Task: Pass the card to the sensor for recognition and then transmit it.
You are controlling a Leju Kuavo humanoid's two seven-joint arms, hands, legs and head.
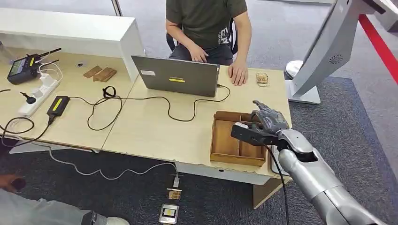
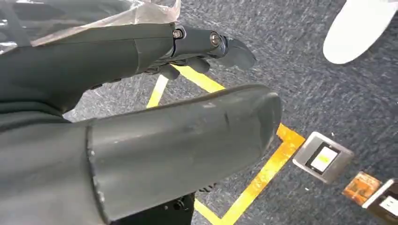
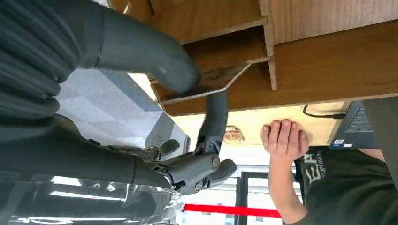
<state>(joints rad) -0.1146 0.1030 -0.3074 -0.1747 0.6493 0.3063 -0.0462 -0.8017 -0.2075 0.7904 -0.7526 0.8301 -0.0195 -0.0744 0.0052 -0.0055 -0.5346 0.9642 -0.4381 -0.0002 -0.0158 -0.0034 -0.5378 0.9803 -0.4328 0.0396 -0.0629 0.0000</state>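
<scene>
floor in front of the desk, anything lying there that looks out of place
Yes. A small brown card and a grey box-like device lie on the carpet below the desk edge, at the end of a white cable hanging off the desk.

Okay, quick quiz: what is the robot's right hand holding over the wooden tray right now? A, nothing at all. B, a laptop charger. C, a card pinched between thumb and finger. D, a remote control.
C: the right wrist view shows the right hand pinching a card between thumb and finger above the wooden tray.
</scene>
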